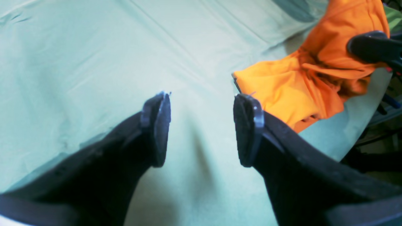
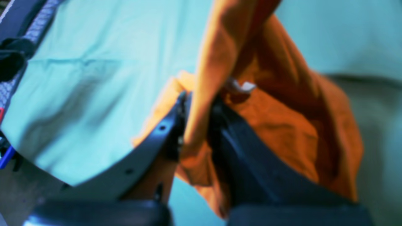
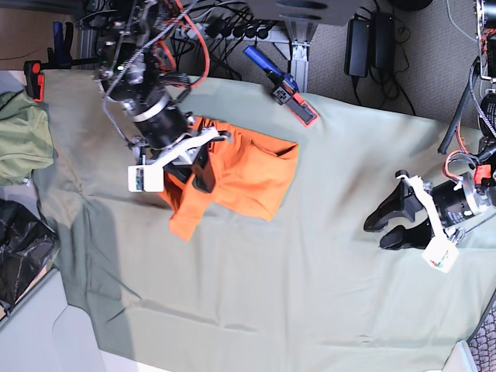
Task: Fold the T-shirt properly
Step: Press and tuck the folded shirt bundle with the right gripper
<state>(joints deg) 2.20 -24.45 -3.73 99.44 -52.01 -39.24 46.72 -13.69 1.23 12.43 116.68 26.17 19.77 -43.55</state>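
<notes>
I had the T-shirt (image 3: 248, 174) bunched in the upper left of the base view, partly lifted off the counter (image 3: 310, 294), which was covered by a green cloth (image 3: 256, 310). My right gripper (image 2: 196, 106) had its jaws clenched on a fold of the orange fabric, seemingly near the collar: in the right wrist view a small white label (image 2: 243, 86) showed just beside the pinch. The rest of the shirt hung slack and creased below the grip, one corner trailing down toward the lower left of the heap.

My left gripper (image 1: 201, 125) sat well apart at the right edge of the base view, jaws released and holding nothing, bare cloth between them.

I judged the shirt light, soft and floppy, with no stiffness to hold any shape, so a single pinch would only let it droop and twist. It seemed neither fragile nor slippery; the cotton looked to grip the pads well. The sensible holds, to my mind, were two matching points, the shoulders or the hem corners, one per gripper, so the cloth could be spread flat.
</notes>
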